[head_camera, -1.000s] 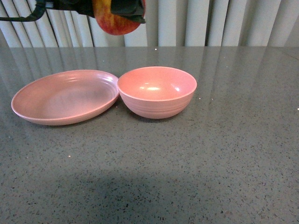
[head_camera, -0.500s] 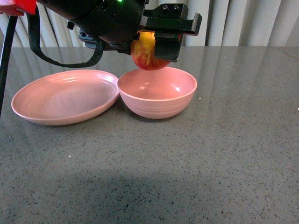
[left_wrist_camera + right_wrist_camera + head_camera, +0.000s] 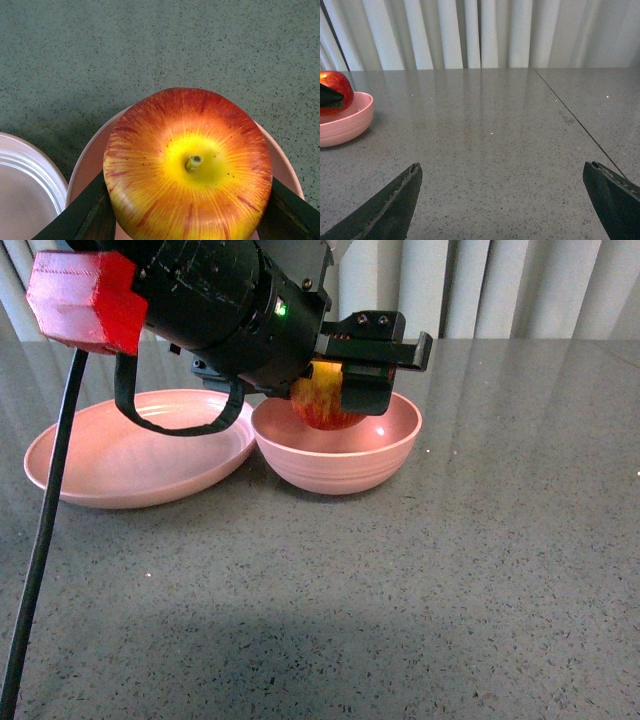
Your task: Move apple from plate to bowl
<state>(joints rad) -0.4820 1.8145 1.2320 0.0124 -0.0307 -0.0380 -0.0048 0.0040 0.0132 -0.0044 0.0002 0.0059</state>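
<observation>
Over the bowl (image 3: 350, 468), in the front view, the left claw (image 3: 335, 400) holds the apple (image 3: 320, 410) clamped. The apple's lower half is below the rim and roughly central. The plate (image 3: 130, 465) lies empty just beside the bowl, and I cannot tell whether their rims touch or whether the apple touches the bowl's floor. The step in hand is the release. It should go best if the claw lowers until the fruit rests, then parts just enough to clear it, so nothing drops or rolls.

In the left wrist view, the apple faces the camera stem-first, gripped at its sides between two dark fingers (image 3: 87, 217), with the bowl's rim showing around it. The fingers seem to have room to part inside the rim, but a wide opening could knock the wall and shove the bowl. A straight lift out afterwards looks safest.

In the right wrist view, the right claw (image 3: 501, 170) hangs apart and empty over the tabletop (image 3: 495, 115), well apart from the bowl, and it need not move.
</observation>
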